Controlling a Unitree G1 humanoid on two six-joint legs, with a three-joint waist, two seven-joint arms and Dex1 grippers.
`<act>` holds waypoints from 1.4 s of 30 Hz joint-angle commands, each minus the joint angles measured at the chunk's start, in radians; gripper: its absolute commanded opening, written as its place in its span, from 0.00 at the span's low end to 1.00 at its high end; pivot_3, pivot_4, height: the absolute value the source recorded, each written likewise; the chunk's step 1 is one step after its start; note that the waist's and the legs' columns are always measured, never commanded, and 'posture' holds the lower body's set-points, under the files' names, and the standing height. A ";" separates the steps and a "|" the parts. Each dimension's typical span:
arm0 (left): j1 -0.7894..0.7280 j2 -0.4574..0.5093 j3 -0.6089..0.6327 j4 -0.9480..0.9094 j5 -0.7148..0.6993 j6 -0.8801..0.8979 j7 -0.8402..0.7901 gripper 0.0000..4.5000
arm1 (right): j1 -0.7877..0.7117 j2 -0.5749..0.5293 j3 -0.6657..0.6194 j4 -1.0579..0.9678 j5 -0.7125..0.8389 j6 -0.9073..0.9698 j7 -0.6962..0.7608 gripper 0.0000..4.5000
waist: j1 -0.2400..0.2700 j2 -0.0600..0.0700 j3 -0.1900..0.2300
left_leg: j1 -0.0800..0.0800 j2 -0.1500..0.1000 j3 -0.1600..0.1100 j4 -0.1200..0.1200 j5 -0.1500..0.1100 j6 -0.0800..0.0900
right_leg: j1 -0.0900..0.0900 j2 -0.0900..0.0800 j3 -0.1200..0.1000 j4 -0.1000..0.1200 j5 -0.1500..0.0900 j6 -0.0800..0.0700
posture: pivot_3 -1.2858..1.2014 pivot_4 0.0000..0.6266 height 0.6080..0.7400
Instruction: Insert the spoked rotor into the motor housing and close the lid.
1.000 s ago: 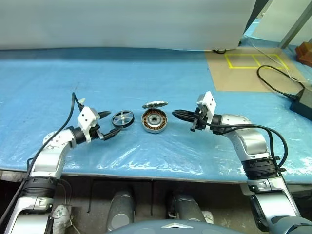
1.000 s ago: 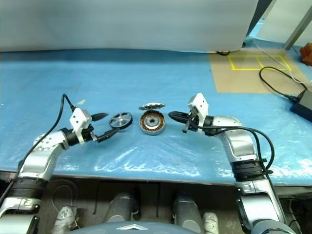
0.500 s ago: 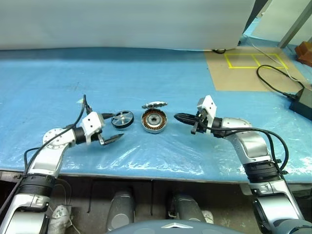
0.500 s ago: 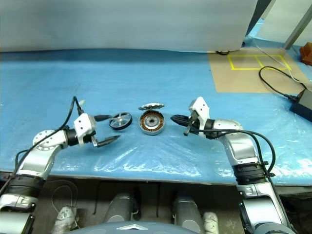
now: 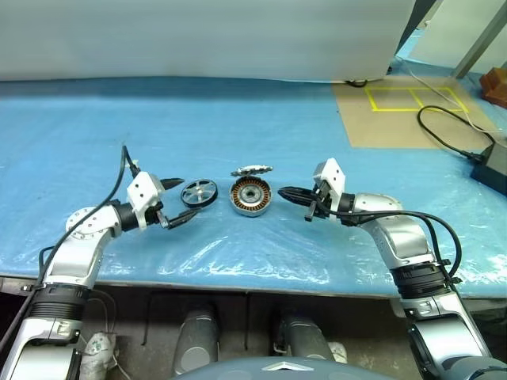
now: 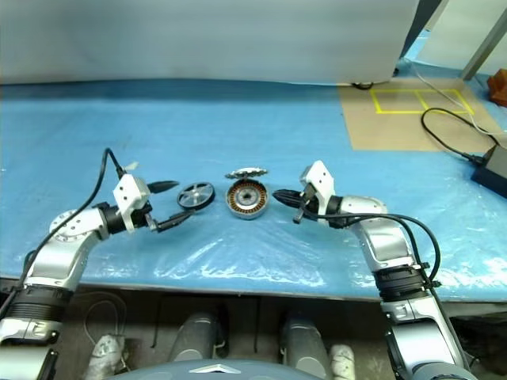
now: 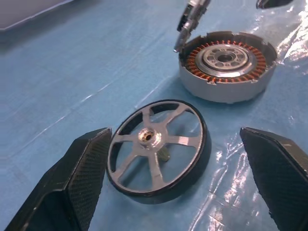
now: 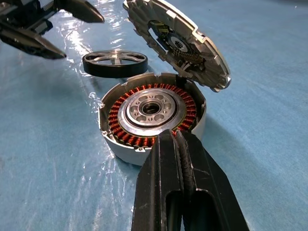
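Motor housing (image 5: 250, 196) – short grey metal ring, copper windings round a central hub – sits mid-table on crinkly blue plastic sheeting (image 5: 238, 127). Toothed silver disc (image 5: 252, 170) leans tilted on its far rim. The dark-rimmed spoked wheel (image 5: 199, 193) lies flat just left of the housing. Open sheet all round, near table edge well clear. Left gripper (image 5: 177, 201) wide open, empty, fingers flanking the wheel's left side. Right gripper (image 5: 290, 194) pinched shut, empty – tips just right of the housing.
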 commanded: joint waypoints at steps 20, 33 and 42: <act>-0.895 0.031 -0.465 0.712 0.289 0.447 -0.540 1.00 | 0.045 0.056 0.041 0.009 -0.039 -0.071 -0.033 0.01 | 0.019 -0.001 0.000 | -0.004 0.000 0.001 -0.002 0.003 -0.005 | -0.003 0.000 0.000 -0.001 0.000 0.000 | 0.52 0.24 1.00; -0.927 -0.045 -0.470 0.793 0.402 0.513 -0.554 1.00 | 0.164 0.068 0.085 -0.085 -0.063 -0.067 -0.091 0.01 | 0.021 -0.002 0.001 | -0.003 0.000 0.000 -0.002 0.003 -0.005 | -0.001 -0.001 -0.002 -0.002 0.000 0.000 | 0.52 0.24 1.00; -0.889 -0.047 -0.451 0.720 0.394 0.578 -0.545 1.00 | 0.156 0.066 0.099 -0.057 -0.081 -0.089 -0.086 0.01 | 0.020 -0.002 0.001 | -0.002 0.000 0.000 -0.002 0.003 -0.004 | -0.001 -0.001 -0.002 -0.002 0.000 0.000 | 0.52 0.24 1.00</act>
